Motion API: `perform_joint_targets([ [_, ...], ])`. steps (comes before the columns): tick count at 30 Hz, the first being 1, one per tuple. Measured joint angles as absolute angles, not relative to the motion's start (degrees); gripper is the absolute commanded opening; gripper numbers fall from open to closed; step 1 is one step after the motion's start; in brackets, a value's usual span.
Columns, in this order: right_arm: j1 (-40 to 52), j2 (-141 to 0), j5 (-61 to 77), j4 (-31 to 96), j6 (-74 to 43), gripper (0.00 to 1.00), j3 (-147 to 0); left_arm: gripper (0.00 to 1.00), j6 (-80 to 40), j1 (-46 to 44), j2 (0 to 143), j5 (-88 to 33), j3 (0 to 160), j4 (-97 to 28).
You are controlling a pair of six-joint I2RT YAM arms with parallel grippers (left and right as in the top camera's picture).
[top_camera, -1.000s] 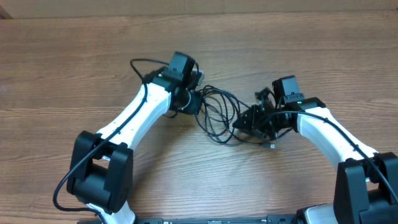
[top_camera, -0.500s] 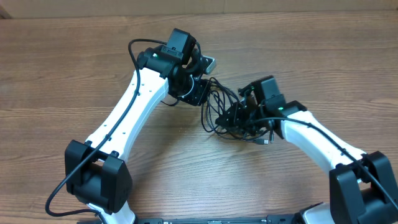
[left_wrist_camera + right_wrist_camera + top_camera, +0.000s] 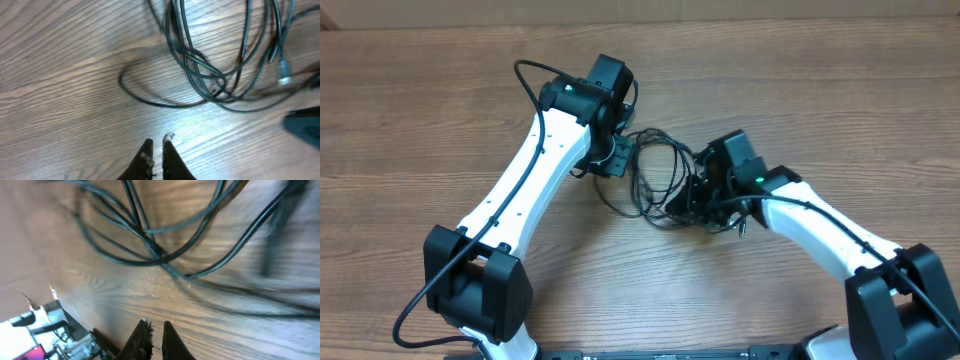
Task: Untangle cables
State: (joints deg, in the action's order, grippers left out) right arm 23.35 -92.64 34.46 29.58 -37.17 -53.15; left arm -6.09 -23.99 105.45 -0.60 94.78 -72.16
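Cables [image 3: 209, 82]: a loose tangle of thin black loops lying on the wooden table [image 3: 800, 90] between the two arms, with one silver plug [image 3: 284, 76] at its edge.
Left gripper [image 3: 157, 143]: jaws pressed almost together, nothing between them, tips near the tangle but apart from it.
Right gripper [image 3: 154, 326]: jaws likewise nearly closed and empty, cables just beyond the tips.

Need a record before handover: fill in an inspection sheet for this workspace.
Surface: wooden table, bare grain.
Job's things: thin black cables lying in overlapping loops between the two arms; a silver plug on one end.
Clutter: nothing seen.
Jaws: left jaws shut, right jaws shut; nothing seen between either pair.
Cables: a thicker black arm wire loops off the left arm.
Surroundings: blurred equipment past the table edge.
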Motion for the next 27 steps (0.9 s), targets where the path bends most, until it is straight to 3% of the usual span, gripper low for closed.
perform_joint_targets([
  [2, 21.3, -92.6, 35.0, 30.2, -36.5, 0.1, -53.1, 0.2, -6.3, -24.0, 105.4, -0.4, 93.9, -72.0],
  [4, 19.9, -92.6, 35.0, 31.8, -36.1, 0.1, -53.2, 0.42, -6.4, -24.0, 105.4, -0.4, 92.7, -71.8],
  [6, 19.4, -92.6, 34.3, 33.2, -35.9, 0.1, -53.2, 0.47, -7.0, -24.0, 105.4, -0.6, 91.7, -70.9],
  [15, 19.5, -92.6, 30.3, 33.9, -35.9, 0.1, -53.2, 0.41, -10.2, -24.0, 105.4, -1.1, 89.4, -56.8],
  [20, 19.6, -92.6, 28.4, 33.9, -36.0, 0.13, -53.2, 0.24, -14.9, -24.2, 105.4, -4.5, 86.3, -49.4],
  [22, 19.6, -92.6, 27.7, 33.9, -36.0, 0.22, -53.2, 0.24, -16.1, -24.8, 105.4, -5.1, 84.5, -47.9],
  [23, 19.6, -92.6, 27.2, 33.9, -36.1, 0.44, -53.2, 0.25, -16.8, -25.3, 105.4, -5.4, 83.3, -47.1],
  [24, 19.6, -92.6, 26.7, 33.8, -36.2, 0.78, -53.2, 0.28, -17.2, -25.6, 105.4, -5.5, 82.5, -46.7],
  [25, 19.6, -92.6, 26.2, 33.9, -36.2, 1.0, -53.2, 0.33, -17.8, -25.9, 105.4, -5.6, 81.4, -46.2],
  [27, 19.6, -92.6, 25.1, 33.9, -36.3, 1.0, -53.2, 0.4, -19.3, -26.3, 105.4, -5.3, 78.9, -45.8],
])
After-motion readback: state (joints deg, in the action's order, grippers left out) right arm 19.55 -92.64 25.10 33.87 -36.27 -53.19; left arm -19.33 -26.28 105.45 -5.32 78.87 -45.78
